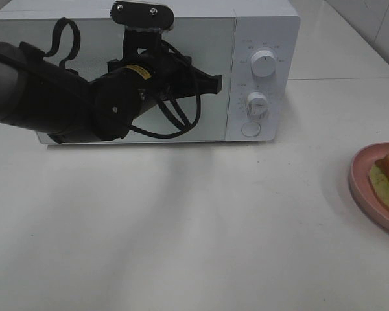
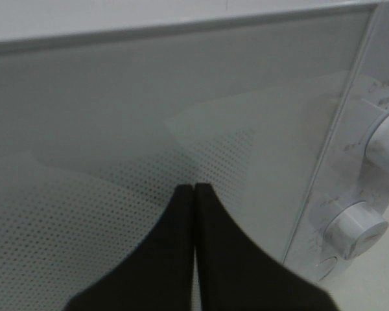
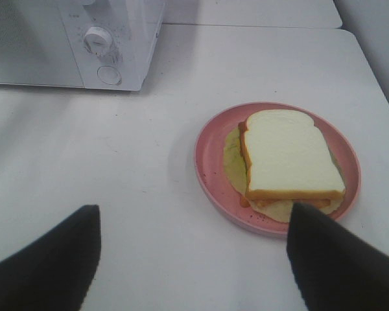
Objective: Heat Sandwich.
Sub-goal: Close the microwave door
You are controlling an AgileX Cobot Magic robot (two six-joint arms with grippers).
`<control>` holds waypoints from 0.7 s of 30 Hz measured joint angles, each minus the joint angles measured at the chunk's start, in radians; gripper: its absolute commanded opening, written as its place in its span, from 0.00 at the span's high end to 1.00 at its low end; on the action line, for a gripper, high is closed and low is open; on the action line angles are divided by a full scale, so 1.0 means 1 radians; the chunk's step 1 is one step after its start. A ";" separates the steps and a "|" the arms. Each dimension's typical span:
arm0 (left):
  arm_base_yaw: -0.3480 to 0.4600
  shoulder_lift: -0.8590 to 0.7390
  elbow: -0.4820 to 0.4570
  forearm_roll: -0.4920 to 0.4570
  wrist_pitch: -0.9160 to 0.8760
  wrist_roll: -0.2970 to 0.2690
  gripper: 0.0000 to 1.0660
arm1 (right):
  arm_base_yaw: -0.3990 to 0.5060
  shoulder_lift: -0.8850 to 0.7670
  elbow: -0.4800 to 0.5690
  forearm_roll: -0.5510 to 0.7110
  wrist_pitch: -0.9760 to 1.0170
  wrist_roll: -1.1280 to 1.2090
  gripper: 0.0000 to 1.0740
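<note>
On the left, we see our left pincer [image 2: 193, 189], its tips pressed together and holding nothing, just before the closed perforated glass door [image 2: 149, 149] of the boxy white microwave [image 1: 262, 29]. The door is not yet opened, so we judge the task barely begun. Farther right, the sandwich [image 3: 288, 159] of thick white bread with tan crust lies on its round pink plate [image 3: 204, 162] on the white surface [image 1: 181, 227], untouched. Our right pincer [image 3: 191, 253] hangs spread wide above it, empty.
</note>
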 measured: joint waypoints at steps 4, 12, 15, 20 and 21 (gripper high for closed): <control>0.003 0.001 -0.002 0.000 0.011 0.000 1.00 | 0.000 0.000 0.000 0.000 -0.001 0.000 0.29; 0.003 0.001 -0.002 0.002 0.016 0.000 1.00 | 0.000 0.000 0.000 0.000 -0.001 0.000 0.29; 0.003 0.001 -0.002 0.002 0.016 0.000 1.00 | 0.000 0.000 0.000 0.000 -0.001 0.000 0.29; 0.003 0.001 -0.002 0.002 0.020 0.000 1.00 | 0.000 0.000 0.000 0.000 -0.001 0.000 0.29; 0.003 0.001 -0.002 0.002 0.024 0.000 1.00 | 0.000 0.000 0.000 0.000 -0.001 0.000 0.29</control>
